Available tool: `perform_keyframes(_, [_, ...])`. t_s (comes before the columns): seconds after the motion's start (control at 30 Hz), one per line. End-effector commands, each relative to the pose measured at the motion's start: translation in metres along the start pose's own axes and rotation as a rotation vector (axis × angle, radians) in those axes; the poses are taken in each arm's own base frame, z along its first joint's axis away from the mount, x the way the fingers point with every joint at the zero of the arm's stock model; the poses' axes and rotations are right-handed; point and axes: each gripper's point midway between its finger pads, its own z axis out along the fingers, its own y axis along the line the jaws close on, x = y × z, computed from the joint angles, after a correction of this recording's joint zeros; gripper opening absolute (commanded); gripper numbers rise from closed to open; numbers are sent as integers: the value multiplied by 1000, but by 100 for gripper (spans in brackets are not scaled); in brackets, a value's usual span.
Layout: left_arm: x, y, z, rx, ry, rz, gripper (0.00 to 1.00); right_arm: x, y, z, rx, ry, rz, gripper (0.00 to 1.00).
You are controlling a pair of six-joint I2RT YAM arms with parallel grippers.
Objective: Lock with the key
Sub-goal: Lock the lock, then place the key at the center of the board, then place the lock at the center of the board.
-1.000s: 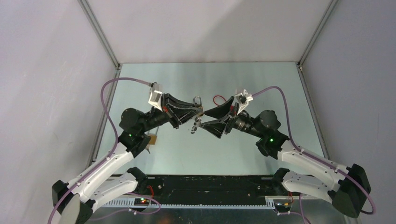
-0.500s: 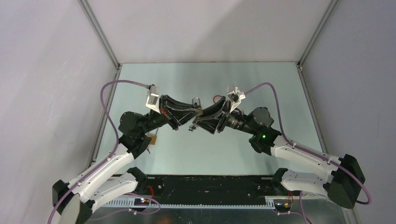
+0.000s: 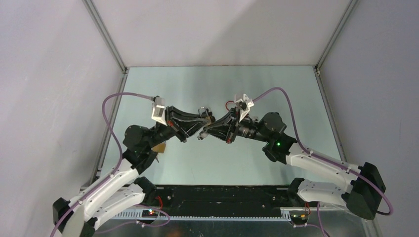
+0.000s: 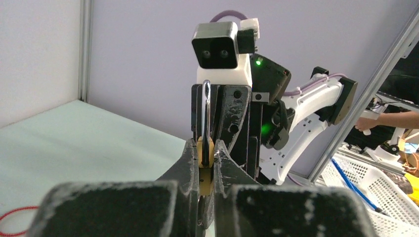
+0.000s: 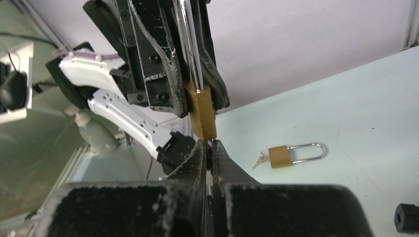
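Observation:
A brass padlock [image 4: 206, 148] with a steel shackle is held in the air, my left gripper [image 4: 206, 145] shut on its body. In the top view the padlock [image 3: 203, 111] hangs over the middle of the table, where the two grippers meet. Just under the padlock [image 5: 201, 111], my right gripper [image 5: 208, 144] is shut, with a thin dark sliver of the key [image 5: 209, 153] between its fingers. Most of the key is hidden by the jaws. Seen from above, the left gripper [image 3: 207, 121] and the right gripper [image 3: 203, 131] touch tip to tip.
A second brass padlock [image 5: 279, 155] with a small key in it lies flat on the table, below the left arm's elbow in the top view [image 3: 159, 148]. A red loop [image 3: 230, 104] lies behind the grippers. Metal frame rails [image 3: 111, 128] edge the table.
The right gripper has moved left to the padlock's underside and closed from wide open to shut. The left arm shifted sideways a little, still gripping the padlock.

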Motion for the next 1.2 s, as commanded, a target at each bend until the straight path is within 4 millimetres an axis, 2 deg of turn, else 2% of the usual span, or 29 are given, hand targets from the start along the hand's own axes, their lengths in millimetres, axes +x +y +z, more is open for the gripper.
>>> perform_keyframes(0.0, [-69,-30,-19,4,-247,152,0,44,-8,-12,-8,206,-45,0])
perform_keyframes(0.03, [-71,-30,-22,-5,-255,159,0,57,-8,-17,-12,259,-43,0])
perform_keyframes(0.13, [-78,-33,-29,-26,-275,187,0,78,-8,-29,-19,352,-35,0])
perform_keyframes(0.3, [-74,-18,-32,-95,-271,187,0,87,-7,-39,-34,404,-37,0])
perform_keyframes(0.37, [-68,-13,-28,-105,-249,176,0,83,-16,-40,25,392,-32,0])
perform_keyframes(0.43, [-58,-3,-22,-120,-210,150,0,77,-37,-42,147,364,0,0])
perform_keyframes(0.47, [-51,2,-20,-129,-187,137,0,72,-54,-46,241,341,32,0])
perform_keyframes(0.5, [-40,10,-17,-141,-153,114,0,70,-65,-49,297,328,54,0])
perform_keyframes(0.53, [-31,17,-15,-158,-126,92,0,67,-86,-57,404,305,105,0])
perform_keyframes(0.57, [-15,29,-12,-182,-82,52,0,68,-96,-63,456,298,135,0])
perform_keyframes(0.6, [-5,33,-10,-184,-55,31,0,66,-115,-75,552,265,184,0])
perform_keyframes(0.63, [16,45,-8,-207,-4,-17,0,68,-124,-82,604,255,211,0])
perform_keyframes(0.67, [27,50,-7,-212,25,-42,0,67,-140,-95,695,220,254,0])
perform_keyframes(0.7, [48,61,-5,-236,76,-88,0,71,-148,-105,747,217,280,0])
perform_keyframes(0.73, [59,67,-4,-251,100,-108,0,71,-161,-118,827,183,315,0])
perform_keyframes(0.8, [102,86,-3,-307,192,-177,0,84,-174,-143,945,175,390,0])
perform_keyframes(0.83, [115,85,-1,-311,222,-198,0,87,-180,-154,998,162,431,0])
perform_keyframes(0.93, [171,92,1,-374,331,-288,0,106,-183,-176,1070,162,503,0])
perform_keyframes(0.97, [181,95,1,-398,345,-299,0,114,-182,-182,1091,166,529,0])
perform_keyframes(1.0, [200,95,0,-413,386,-326,0,115,-181,-184,1094,164,536,0])
perform_keyframes(1.17, [246,103,8,-483,460,-413,0,137,-170,-189,1081,231,636,0])
